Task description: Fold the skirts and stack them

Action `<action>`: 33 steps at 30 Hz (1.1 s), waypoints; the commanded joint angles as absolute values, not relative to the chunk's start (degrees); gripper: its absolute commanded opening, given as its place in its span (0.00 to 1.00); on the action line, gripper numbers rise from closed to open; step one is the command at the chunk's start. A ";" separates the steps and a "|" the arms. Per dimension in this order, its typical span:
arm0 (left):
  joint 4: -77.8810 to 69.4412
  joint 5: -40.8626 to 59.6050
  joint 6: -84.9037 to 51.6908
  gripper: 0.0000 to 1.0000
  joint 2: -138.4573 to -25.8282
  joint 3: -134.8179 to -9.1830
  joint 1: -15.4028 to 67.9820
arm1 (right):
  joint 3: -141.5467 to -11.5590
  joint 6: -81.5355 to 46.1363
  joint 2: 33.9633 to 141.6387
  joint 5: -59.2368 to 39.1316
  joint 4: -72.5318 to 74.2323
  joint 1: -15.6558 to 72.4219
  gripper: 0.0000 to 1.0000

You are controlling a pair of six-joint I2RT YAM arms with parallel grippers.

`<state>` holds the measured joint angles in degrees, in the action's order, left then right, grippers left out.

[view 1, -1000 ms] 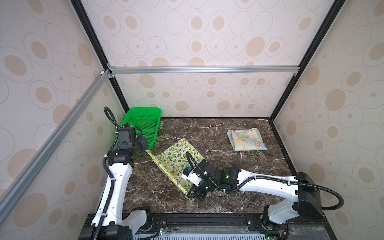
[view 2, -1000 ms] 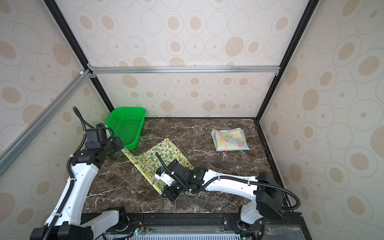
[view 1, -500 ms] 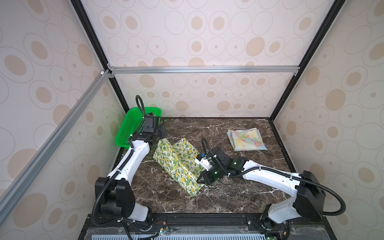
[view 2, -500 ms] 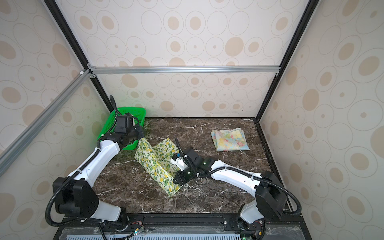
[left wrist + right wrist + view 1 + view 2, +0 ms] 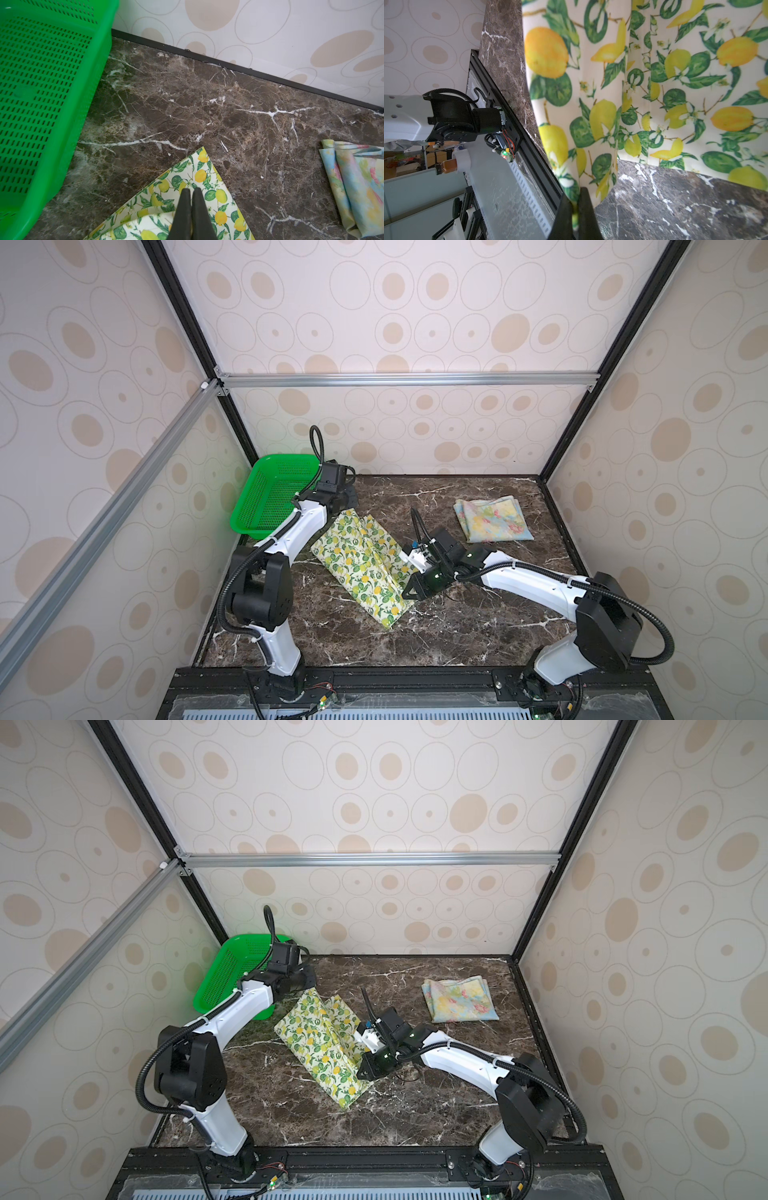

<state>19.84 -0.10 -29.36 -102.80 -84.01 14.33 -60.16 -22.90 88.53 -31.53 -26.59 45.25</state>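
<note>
Patterned walls (image 5: 415,323) with beige ovals close us in on three sides, and beneath them we see the dark brown marble tabletop (image 5: 457,626), veined with white. At its far left corner sits the green mesh basket (image 5: 266,502), seen in both top views (image 5: 230,969).

Left of centre we find the lemon skirt (image 5: 361,568), cream with yellow lemons and green leaves. It is partly doubled over itself, with a raised ridge running along its length and its near corner resting on the marble. The floral skirt (image 5: 492,518), pastel blue and yellow with pink flowers, lies folded flat at the far right, well apart from the lemon skirt.

We see the left gripper (image 5: 191,190), just beside the basket, with its jaws pressed together on the lemon skirt's far corner. The right gripper (image 5: 576,193) pinches the cloth's right edge, and fabric shows between its dark fingers (image 5: 586,207).
</note>
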 commanded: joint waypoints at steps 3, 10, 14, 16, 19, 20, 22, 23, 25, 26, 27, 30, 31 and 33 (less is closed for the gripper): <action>17.59 -0.75 -29.84 0.00 -107.14 -89.15 14.99 | -60.51 -23.03 91.02 -33.03 -28.05 43.89 0.00; 17.40 -0.60 -29.97 0.00 -112.23 -92.14 15.29 | -60.82 -23.29 92.32 -32.20 -28.43 42.22 0.00; 17.57 -1.88 -30.19 0.00 -113.67 -92.55 15.29 | -61.86 -22.79 93.18 -31.20 -29.91 41.74 0.00; 17.59 -2.54 -30.07 0.00 -114.16 -92.57 15.29 | -62.39 -22.50 93.43 -30.55 -30.47 41.65 0.00; 17.67 -3.22 -30.07 0.00 -114.94 -92.94 15.29 | -63.39 -22.28 94.08 -29.36 -31.42 41.45 0.00; 17.70 -3.27 -30.06 0.00 -115.24 -93.06 15.31 | -63.67 -22.16 94.36 -29.36 -31.53 41.34 0.00; 17.47 -3.18 -30.15 0.00 -115.81 -93.50 15.29 | -64.22 -22.15 94.96 -29.26 -31.94 41.07 0.00; 17.32 -3.04 -30.15 0.00 -116.19 -93.70 15.29 | -64.32 -22.18 95.09 -29.25 -31.93 40.98 0.00; 17.31 -2.81 -30.15 0.00 -117.01 -94.45 15.29 | -64.42 -22.18 95.36 -28.82 -32.11 40.75 0.00; 17.27 -2.75 -30.19 0.00 -117.32 -94.69 15.34 | -64.51 -22.25 95.44 -28.59 -32.11 40.60 0.00; 17.31 -2.64 -30.09 0.00 -117.70 -94.96 15.28 | -64.45 -22.32 95.60 -28.63 -32.02 40.39 0.00; 17.41 -2.46 -30.14 0.00 -118.86 -95.69 15.29 | -64.68 -22.41 96.22 -28.66 -32.21 40.00 0.00; 17.41 -2.46 -30.15 0.00 -119.21 -95.82 15.30 | -64.69 -22.49 96.39 -28.45 -32.30 39.91 0.00; 17.23 -2.35 -30.15 0.00 -119.82 -95.87 15.29 | -64.52 -22.81 96.48 -28.22 -32.13 39.65 0.00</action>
<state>18.52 -1.37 -29.56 -118.78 -93.23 15.27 -63.72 -22.92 95.61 -28.64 -29.52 40.12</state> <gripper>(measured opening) 0.048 0.061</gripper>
